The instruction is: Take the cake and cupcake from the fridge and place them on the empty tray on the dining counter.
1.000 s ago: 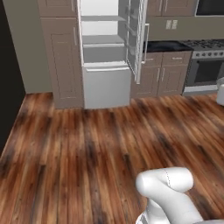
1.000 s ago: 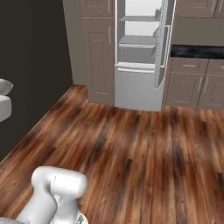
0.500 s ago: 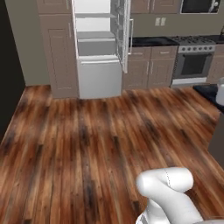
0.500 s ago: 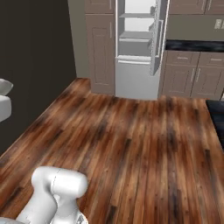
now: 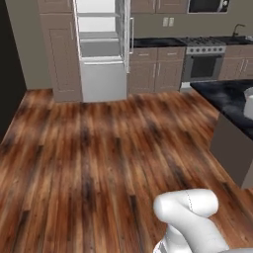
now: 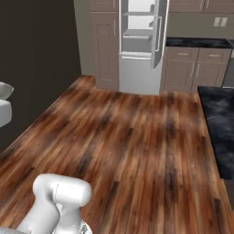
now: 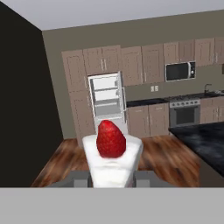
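At the bottom centre of the hand view we saw the end effector (image 7: 113,180) closed on the cake (image 7: 112,162), its two dark finger tips (image 7: 81,180) pressing against the white wedge from either side. The slice stood upright between them, with its red fruit topping at the centre of the frame.

In the left base view the white arm (image 5: 190,217) rose from the lower right, and in the right base view from the lower left. Bare wooden floor (image 5: 99,158) stretched away from the arm across the middle of both base views.

At the right edge of the left base view we saw a corner of the dining counter (image 5: 228,99), black with grey marbling, above a grey side panel. It also ran down the right edge of the right base view.

Farthest off, at the top of both base views, the fridge (image 5: 101,47) stood open with pale shelves showing. Brown wood cabinets (image 5: 59,49) flanked it. A stove (image 5: 205,62) sat to the right in the left base view, with a microwave (image 7: 179,71) above it in the hand view.
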Robot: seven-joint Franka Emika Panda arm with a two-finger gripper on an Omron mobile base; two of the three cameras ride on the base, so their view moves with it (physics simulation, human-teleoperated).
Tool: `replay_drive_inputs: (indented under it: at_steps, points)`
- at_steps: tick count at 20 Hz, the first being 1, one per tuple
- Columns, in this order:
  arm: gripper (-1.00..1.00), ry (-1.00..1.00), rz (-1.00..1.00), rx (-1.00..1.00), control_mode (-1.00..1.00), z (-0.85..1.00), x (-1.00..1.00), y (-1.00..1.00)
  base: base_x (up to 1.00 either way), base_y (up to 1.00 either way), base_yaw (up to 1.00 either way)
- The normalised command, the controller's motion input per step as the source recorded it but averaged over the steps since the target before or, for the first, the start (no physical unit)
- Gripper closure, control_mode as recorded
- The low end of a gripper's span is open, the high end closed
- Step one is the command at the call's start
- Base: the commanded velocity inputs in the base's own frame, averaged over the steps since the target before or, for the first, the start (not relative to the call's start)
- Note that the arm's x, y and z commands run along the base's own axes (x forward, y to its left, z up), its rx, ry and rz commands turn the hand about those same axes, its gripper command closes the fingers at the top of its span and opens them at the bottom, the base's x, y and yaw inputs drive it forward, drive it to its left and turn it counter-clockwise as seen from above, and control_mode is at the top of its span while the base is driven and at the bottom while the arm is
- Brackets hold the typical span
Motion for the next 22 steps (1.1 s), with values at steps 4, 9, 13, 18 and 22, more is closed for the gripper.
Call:
replay_drive_inputs:
  at_steps: [4,9,13,18,22]
  points:
    - [1.00,0.00,0.00,0.00,1.00,0.00,0.00,0.00,-1.00,-0.49,0.00]
    - [1.00,0.00,0.00,0.00,1.00,0.00,0.00,0.00,-0.82,-0.80,-0.01]
    - [1.00,0.00,0.00,0.00,1.00,0.00,0.00,0.00,0.00,-1.00,0.00]
    - [1.00,0.00,0.00,0.00,1.00,0.00,0.00,0.00,0.00,-1.00,0.00]
    - [1.00,0.00,0.00,0.00,1.00,0.00,0.00,0.00,0.00,-1.00,0.00]
